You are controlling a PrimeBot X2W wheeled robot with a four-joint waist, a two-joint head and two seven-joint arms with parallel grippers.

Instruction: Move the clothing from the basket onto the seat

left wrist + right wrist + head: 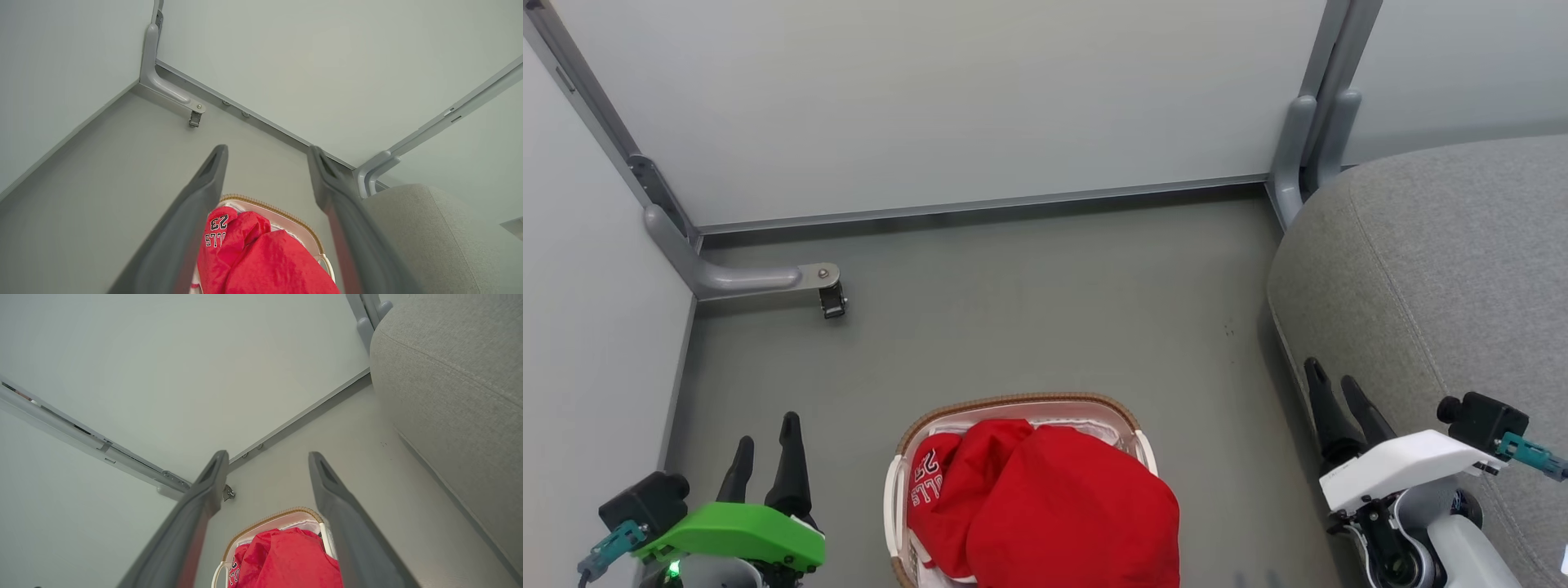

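Note:
The white basket (894,498) with its brown braided rim stands on the floor at the bottom middle of the head view. Red clothing (1054,506) is heaped in it: a plain red piece on top and a jersey (931,482) with white lettering at its left. The grey seat (1445,286) fills the right side. My left gripper (765,437) is open at the lower left, left of the basket. My right gripper (1334,381) is open at the lower right, by the seat's front edge. Both wrist views show the clothing (261,257) (290,559) between open fingers (204,179) (327,482).
Pale partition walls close off the back and left, with a grey bracket foot (760,282) on the floor at the left and a post (1307,147) at the back right. Bare grey floor (1029,310) lies beyond the basket.

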